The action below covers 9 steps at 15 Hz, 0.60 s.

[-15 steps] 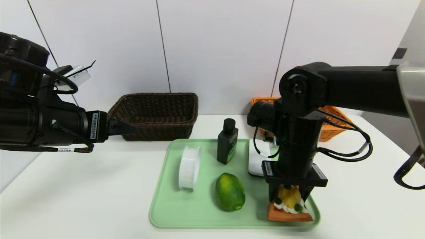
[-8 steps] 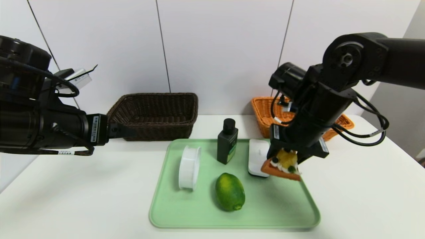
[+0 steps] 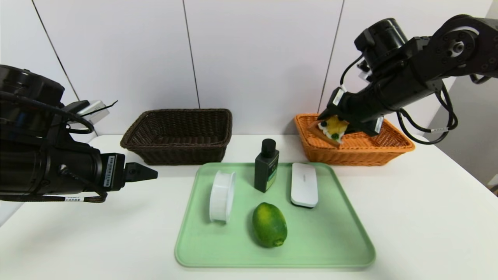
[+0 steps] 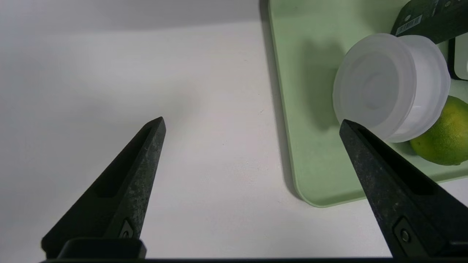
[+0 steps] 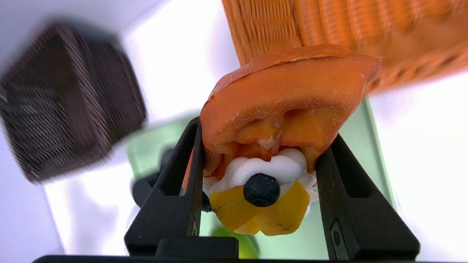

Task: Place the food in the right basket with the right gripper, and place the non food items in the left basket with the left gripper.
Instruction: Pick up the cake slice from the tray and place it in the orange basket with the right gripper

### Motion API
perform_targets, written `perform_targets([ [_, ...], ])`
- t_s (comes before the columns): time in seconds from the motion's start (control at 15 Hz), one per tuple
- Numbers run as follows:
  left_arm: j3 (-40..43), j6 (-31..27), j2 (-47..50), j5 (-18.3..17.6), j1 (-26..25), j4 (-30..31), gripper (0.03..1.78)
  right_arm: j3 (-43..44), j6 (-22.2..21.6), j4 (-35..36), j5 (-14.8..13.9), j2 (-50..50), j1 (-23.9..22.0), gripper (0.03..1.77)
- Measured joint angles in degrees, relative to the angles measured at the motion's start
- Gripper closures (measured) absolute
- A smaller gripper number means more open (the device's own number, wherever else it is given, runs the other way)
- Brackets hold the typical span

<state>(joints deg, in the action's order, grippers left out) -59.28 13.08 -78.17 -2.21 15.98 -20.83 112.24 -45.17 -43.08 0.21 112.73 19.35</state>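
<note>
Carrying the orange tart wedge topped with yellow fruit, white cream and dark berries (image 3: pixel 330 130) pinched in my right end effector (image 3: pixel 333 125), I hang it over the near-left rim of the light orange woven wicker basket (image 3: pixel 393 149), whose open middle lies further right.

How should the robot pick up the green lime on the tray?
Best guess: take the lime across its narrow middle, coming from above. It lies on its side on the green tray, long way pointing front to back, so its rounded flanks are the shortest span. Both flanks have free room: the white round container and the flat white box stand clear of it.
</note>
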Motion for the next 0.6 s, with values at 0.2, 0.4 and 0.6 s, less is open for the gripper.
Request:
perform_targets([
  [0.2, 0.30, 0.01, 0.41, 0.04, 0.22, 0.30, 0.12, -0.02, -0.61, 4.96, -0.10, 1.39, -4.66, 0.94],
  [0.4, -0.55, -0.05, 0.30, 0.04, 1.18, 0.50, 0.12, -0.02, -0.63, 11.36, -0.02, 4.72, -9.76, 0.94],
  [0.6, -2.34, -0.16, -0.69, 0.10, 1.68, 0.41, 0.12, -0.02, -1.28, 14.99, 0.09, 9.16, -12.65, 0.94],
])
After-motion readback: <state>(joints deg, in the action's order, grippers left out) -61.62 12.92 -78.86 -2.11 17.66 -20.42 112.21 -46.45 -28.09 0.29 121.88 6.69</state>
